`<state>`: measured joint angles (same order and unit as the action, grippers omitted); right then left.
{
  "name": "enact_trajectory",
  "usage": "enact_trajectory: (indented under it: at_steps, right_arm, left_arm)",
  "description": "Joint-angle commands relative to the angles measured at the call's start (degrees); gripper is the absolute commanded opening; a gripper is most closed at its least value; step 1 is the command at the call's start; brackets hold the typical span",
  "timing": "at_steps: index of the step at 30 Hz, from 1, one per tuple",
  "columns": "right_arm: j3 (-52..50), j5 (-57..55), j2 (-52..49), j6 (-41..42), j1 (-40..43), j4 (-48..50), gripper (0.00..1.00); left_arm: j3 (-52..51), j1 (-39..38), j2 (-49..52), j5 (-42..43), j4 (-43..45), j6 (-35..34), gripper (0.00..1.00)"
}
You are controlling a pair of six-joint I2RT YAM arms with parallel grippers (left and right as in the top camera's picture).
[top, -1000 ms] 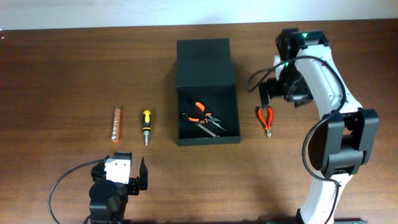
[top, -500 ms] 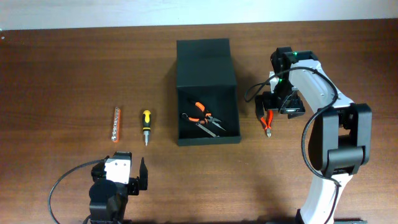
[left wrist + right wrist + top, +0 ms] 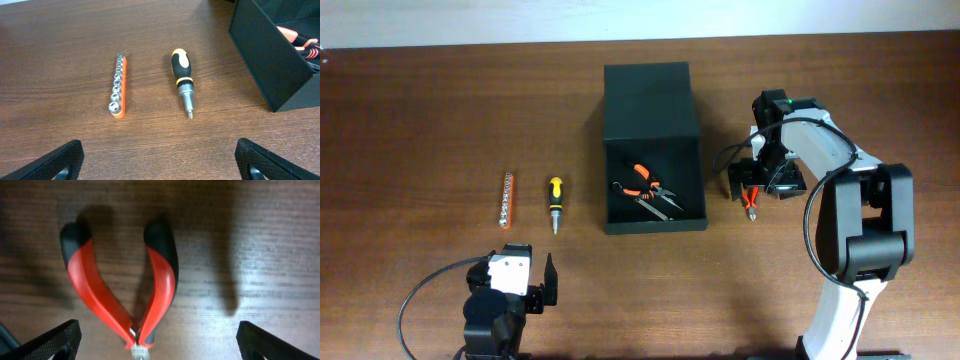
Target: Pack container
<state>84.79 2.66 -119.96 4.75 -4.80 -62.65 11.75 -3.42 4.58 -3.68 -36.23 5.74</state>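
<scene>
The container (image 3: 648, 100), a dark box with its flap lid folded back, stands at mid-table and shows at the right edge of the left wrist view (image 3: 260, 60). Orange-handled pliers (image 3: 642, 180) and another slim tool lie inside it. Red-handled pliers (image 3: 750, 200) lie on the wood just right of the box. My right gripper (image 3: 758, 188) hovers open straight above them; the right wrist view has the red pliers (image 3: 87, 285) close up, between the wide-apart tips of the right gripper (image 3: 157, 340). My left gripper (image 3: 513, 272) rests open at the front left, nothing between the tips of the left gripper (image 3: 159, 160).
A yellow-and-black screwdriver (image 3: 555, 200) (image 3: 182, 80) and an orange rail of sockets (image 3: 506, 199) (image 3: 119, 86) lie side by side left of the box, ahead of my left gripper. The right arm's white links curve along the table's right side.
My right gripper has come forward and down from beside the box's rear to directly over the red pliers. The left arm and all tools have stayed put.
</scene>
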Motion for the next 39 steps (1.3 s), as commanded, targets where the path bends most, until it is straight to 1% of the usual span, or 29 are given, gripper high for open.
enact_trajectory:
  at_steps: [1,8,11,14,18,30,33,39]
  right_arm:
    - [-1.01,-0.98,1.2,0.68,0.24,1.22,0.99]
    - [-1.03,-4.28,1.2,1.22,-1.75,3.34,0.99]
    - [-1.03,-7.78,1.2,5.95,-3.37,3.3,0.99]
    - [-1.03,-8.11,1.2,7.8,-4.5,3.37,0.99]
    - [-1.03,-8.11,1.2,7.8,-5.42,3.56,0.99]
    - [-0.7,-9.6,1.22,7.78,-4.55,2.84,0.99]
    - [0.81,-9.22,1.22,7.8,-3.82,1.57,0.99]
    - [10.03,-8.68,1.36,7.76,-2.27,-4.61,0.99]
  left_arm:
    - [1.05,-0.17,-0.02,-0.63,0.17,-0.46,0.99]
    - [1.05,-0.17,-0.02,-0.63,0.17,-0.46,0.99]
    - [1.05,-0.17,-0.02,-0.63,0.15,-0.48,0.99]
    - [1.05,-0.17,-0.02,-0.63,0.15,-0.48,0.99]
    - [1.05,-0.17,-0.02,-0.63,0.15,-0.46,0.99]
    - [1.05,-0.17,-0.02,-0.63,0.15,-0.46,0.99]
    - [1.05,-0.17,-0.02,-0.63,0.15,-0.46,0.99]
    - [1.05,-0.17,-0.02,-0.63,0.15,-0.48,0.99]
